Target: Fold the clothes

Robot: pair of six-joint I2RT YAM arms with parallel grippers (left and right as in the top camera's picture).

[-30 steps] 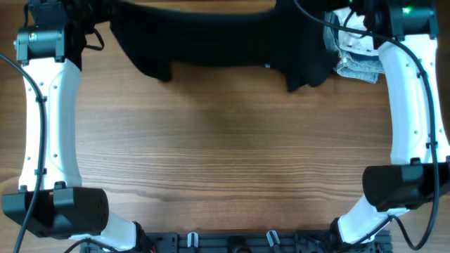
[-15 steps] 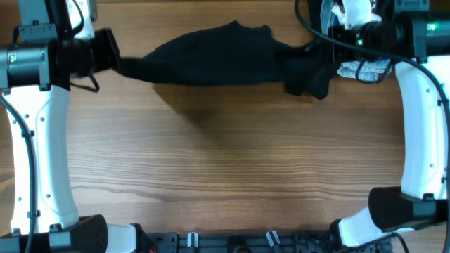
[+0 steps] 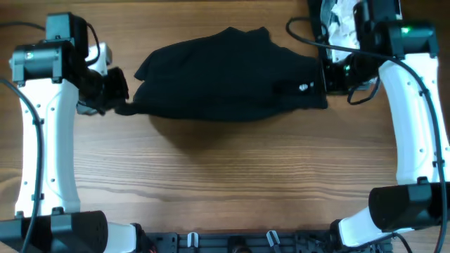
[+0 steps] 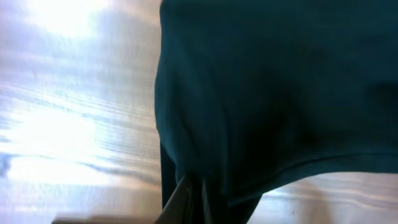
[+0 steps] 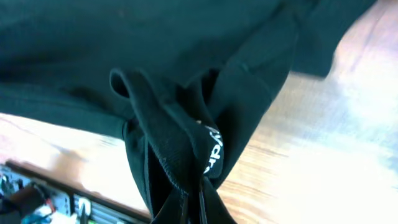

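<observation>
Overhead, nearest the arm bases there is only the wooden table point(image 3: 225, 190). Farther out, the black garment point(image 3: 232, 77) is spread out broad and mostly smooth between the arms, over the far middle of the tabletop. The left gripper point(image 3: 121, 105) pinches its left end and the right gripper point(image 3: 325, 77) its right end (beside a small white label). Beyond, at the far right corner, lies white fabric point(image 3: 344, 17). Folding looks barely begun, since the garment is mostly spread out and no clean fold shows.

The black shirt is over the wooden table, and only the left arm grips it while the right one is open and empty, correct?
The right end effector is not open and empty: the right wrist view shows it shut on bunched fabric of the black shirt. The left end effector grips the other end, over the wooden table.
</observation>
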